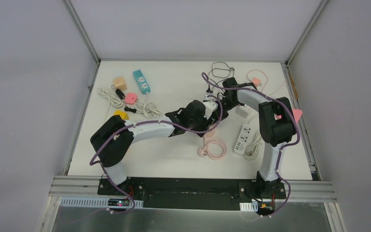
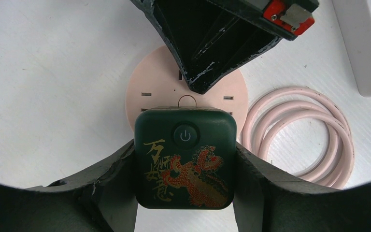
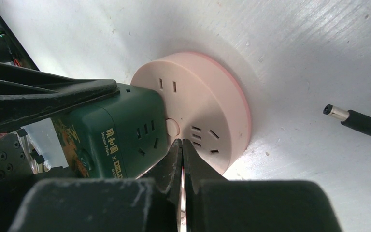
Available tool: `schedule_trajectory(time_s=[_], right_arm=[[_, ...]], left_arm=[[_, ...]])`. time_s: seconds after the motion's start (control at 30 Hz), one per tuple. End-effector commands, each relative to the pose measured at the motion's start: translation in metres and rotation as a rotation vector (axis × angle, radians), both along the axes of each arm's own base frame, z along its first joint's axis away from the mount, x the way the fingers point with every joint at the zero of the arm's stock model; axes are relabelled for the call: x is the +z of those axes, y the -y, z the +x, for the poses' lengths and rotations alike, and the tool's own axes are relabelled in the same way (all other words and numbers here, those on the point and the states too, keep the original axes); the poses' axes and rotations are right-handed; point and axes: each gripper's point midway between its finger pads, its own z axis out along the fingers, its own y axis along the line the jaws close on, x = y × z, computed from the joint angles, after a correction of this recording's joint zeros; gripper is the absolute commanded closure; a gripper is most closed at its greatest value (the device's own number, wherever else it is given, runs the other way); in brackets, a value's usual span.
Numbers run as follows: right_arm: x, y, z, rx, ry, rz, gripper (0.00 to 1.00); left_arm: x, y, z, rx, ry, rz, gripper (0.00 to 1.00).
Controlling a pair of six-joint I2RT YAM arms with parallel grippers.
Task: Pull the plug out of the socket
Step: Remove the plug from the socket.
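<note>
On a white table in a white-walled booth, a green cube plug sits on a round pink socket, gripped but not yet pulled free.
The plug lies against the socket's face with no gap showing, so the pull itself looks undone. The left gripper clamps the cube's two sides, its jaws spread to the cube's width. The right gripper, pinched together and empty, rests its tips on the socket near the middle button, apparently to pin it down. What seems left is drawing the plug away. A coiled pink cord lies just beside the socket, with a white power strip nearby.
</note>
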Motion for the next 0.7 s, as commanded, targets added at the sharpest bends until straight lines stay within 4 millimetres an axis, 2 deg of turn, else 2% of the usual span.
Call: schedule_trajectory(time_s=[0.0,0.17,0.37,0.43,0.57,0.67], right_arm=[[-0.051,0.038,-0.008,0.037,-0.011,-0.235,1.00],[-0.051,0.039,-0.008,0.038,-0.011,-0.238,1.00],[-0.052,0.039,-0.008,0.038,-0.013,-0.238,1.00],[-0.051,0.039,-0.008,0.038,-0.012,-0.238,1.00],[-0.051,0.039,-0.007,0.036,-0.009,-0.241,1.00],[-0.052,0.039,-0.008,0.038,-0.013,-0.241,1.00]], left_arm=[[0.002,-0.013,0.023,0.136,-0.013,0.015,1.00],[-0.002,-0.020,0.025,0.174,-0.023,0.071,1.00],[0.006,-0.027,0.026,0.136,0.117,0.174,1.00],[0.009,-0.023,0.026,0.134,0.125,0.124,1.00],[0.010,-0.020,0.027,0.166,-0.065,-0.139,1.00],[0.014,-0.021,0.030,0.162,-0.055,-0.155,1.00]])
